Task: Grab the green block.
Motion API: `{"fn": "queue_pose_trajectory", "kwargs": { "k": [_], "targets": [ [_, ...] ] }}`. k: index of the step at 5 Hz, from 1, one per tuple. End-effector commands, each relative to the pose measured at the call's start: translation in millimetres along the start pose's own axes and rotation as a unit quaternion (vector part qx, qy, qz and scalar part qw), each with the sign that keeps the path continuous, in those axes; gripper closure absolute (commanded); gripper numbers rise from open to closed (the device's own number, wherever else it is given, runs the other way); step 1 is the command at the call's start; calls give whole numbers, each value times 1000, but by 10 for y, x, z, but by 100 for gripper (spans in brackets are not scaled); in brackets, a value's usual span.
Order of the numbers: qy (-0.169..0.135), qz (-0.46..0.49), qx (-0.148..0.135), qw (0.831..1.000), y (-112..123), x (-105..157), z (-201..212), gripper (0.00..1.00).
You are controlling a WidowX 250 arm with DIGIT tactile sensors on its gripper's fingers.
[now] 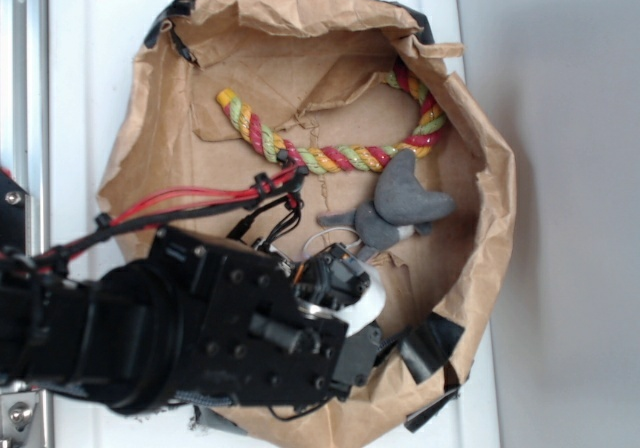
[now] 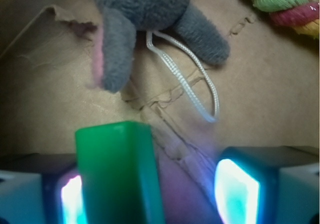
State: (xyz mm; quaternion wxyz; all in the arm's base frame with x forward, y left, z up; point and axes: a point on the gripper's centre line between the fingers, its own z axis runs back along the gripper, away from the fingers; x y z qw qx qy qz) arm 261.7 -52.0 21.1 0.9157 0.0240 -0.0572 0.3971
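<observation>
Wrist view: green block (image 2: pixel 119 171) standing between spread pincer (image 2: pixel 150 194) fingers, hugging the left pad (image 2: pixel 67 196), well clear of the right pad, long axis running straight ahead toward grey plush toy (image 2: pixel 142 19) beyond the tips. Not yet clamped.

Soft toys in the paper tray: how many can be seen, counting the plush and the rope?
2. The grey plush toy lies at the middle right of the paper tray; the braided rope curves beyond it. The arm may hide others.

Exterior view looks straight down from overhead; wrist view faces down, close. Both share the grey plush toy (image 1: pixel 400 208) (image 2: pixel 145 19).
</observation>
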Motion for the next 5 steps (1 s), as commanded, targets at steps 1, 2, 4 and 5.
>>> {"fn": "queue_pose_trajectory", "kwargs": {
  "k": [1,2,4,5],
  "targets": [
    [24,9,-17,1000,147,290,542,100],
    [30,47,-31,998,278,576,860,100],
    [9,77,-60,995,522,790,1179,100],
    [-75,60,-85,992,572,697,1135,100]
  ]
}}
